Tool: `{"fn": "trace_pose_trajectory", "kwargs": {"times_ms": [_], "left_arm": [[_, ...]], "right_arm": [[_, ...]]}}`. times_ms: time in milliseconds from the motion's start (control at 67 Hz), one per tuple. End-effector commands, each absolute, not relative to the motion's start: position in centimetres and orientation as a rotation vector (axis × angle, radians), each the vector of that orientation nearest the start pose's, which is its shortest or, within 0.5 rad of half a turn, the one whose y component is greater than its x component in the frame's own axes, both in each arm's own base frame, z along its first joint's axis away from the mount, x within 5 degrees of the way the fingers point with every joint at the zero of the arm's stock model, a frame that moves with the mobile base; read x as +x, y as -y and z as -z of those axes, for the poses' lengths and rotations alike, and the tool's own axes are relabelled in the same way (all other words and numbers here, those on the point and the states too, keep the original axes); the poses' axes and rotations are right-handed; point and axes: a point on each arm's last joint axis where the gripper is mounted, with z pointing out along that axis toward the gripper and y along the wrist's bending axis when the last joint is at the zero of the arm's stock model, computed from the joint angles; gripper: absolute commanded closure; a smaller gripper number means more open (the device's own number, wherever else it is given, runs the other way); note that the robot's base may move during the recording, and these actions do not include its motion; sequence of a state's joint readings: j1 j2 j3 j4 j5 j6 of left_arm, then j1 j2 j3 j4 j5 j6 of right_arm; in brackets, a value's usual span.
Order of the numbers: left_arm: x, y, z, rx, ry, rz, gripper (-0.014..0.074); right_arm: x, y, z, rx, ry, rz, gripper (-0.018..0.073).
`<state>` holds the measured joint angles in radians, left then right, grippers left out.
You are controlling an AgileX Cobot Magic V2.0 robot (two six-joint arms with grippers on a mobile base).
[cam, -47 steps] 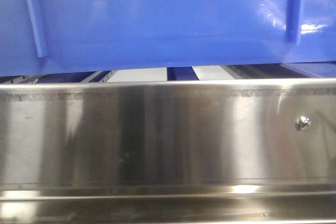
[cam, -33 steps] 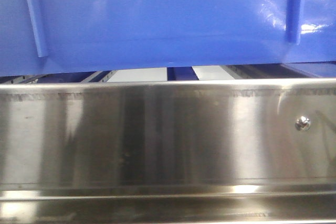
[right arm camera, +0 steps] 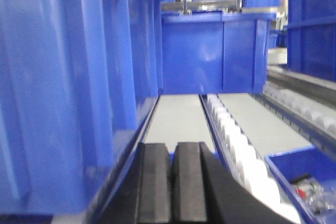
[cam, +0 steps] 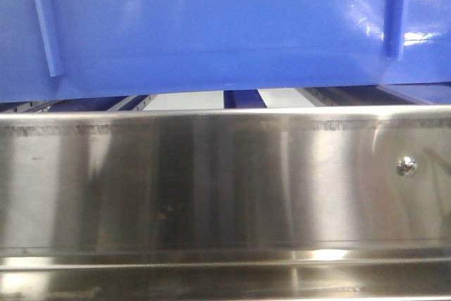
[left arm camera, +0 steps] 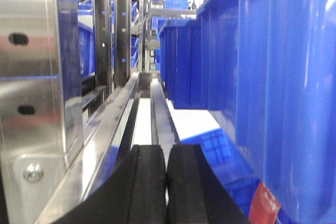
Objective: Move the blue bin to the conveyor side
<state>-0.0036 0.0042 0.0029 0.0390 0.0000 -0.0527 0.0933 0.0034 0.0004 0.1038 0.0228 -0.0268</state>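
Observation:
The blue bin (cam: 211, 26) fills the top of the front view, its ribbed wall hanging just above a steel rail. In the left wrist view the blue bin (left arm camera: 283, 77) rises as a tall wall right of my left gripper (left arm camera: 167, 153), whose black fingers are shut with nothing between them. Seen from the right wrist, the blue bin (right arm camera: 63, 77) stands to the left of my right gripper (right arm camera: 172, 150), also shut and empty. Whether either gripper touches the bin cannot be told. The conveyor side is partly in view.
A shiny stainless rail (cam: 225, 181) with a screw (cam: 406, 166) runs below the bin. Steel rack uprights (left arm camera: 31, 77) stand close on the left. More blue bins (right arm camera: 210, 59) sit ahead, beside a white roller track (right arm camera: 236, 145) and a low open bin (right arm camera: 304, 182).
Reflections on the steel rail have shifted slightly; the bin keeps its place in the front view.

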Motion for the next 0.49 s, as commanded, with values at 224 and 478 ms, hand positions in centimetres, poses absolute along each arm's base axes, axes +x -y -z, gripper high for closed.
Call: {"fn": "trace_pose_trajectory", "kwargs": {"times_ms": [224, 478], "left_arm": [[4.6, 0.0, -25.6, -0.008, -1.447, 0.017, 0.0572], [2.2, -0.1, -33.7, -0.021, -1.542, 0.007, 0.0292]], "right_arm": [[5.0, -0.5, -24.4, -0.012, -1.393, -0.141, 0.0636], [1.7, -0.4, -32.9, -0.032, -1.3, -0.157, 0.0405]]}}
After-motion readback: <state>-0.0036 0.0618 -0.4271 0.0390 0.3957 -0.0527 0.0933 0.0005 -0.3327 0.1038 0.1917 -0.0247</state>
